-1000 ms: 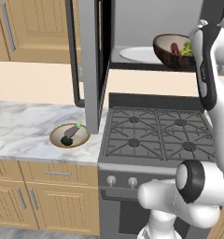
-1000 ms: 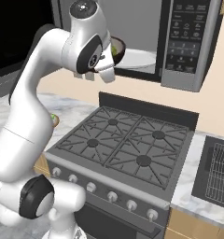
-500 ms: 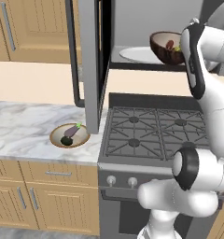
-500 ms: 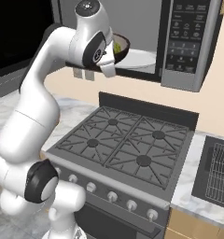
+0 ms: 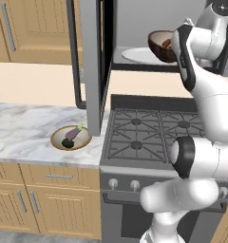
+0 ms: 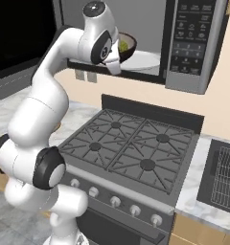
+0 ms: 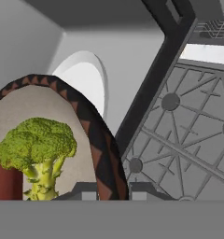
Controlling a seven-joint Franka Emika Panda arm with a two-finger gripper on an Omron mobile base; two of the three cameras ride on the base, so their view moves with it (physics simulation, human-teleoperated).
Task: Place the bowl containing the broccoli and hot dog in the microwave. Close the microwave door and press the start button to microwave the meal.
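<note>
Tool [image 7: 107, 193] clamped narrow on the rim of the bowl [image 7: 93, 135], bottom left of the hand view, with the broccoli [image 7: 37, 144] and hot dog [image 7: 5, 179] inside, held at the microwave [image 6: 136, 28] mouth, upper right of the left base view. Not yet set on the white turntable plate [image 5: 137, 55]; door closing and start press left to do. Open room ahead over the plate, but lower cavity edge close underneath, and microwave door [image 5: 90, 66] swung wide at the left.

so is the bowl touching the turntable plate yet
Cannot tell. In the left base view the bowl overlaps the turntable plate, but the arm hides its underside, so neither contact nor gap shows.
</note>
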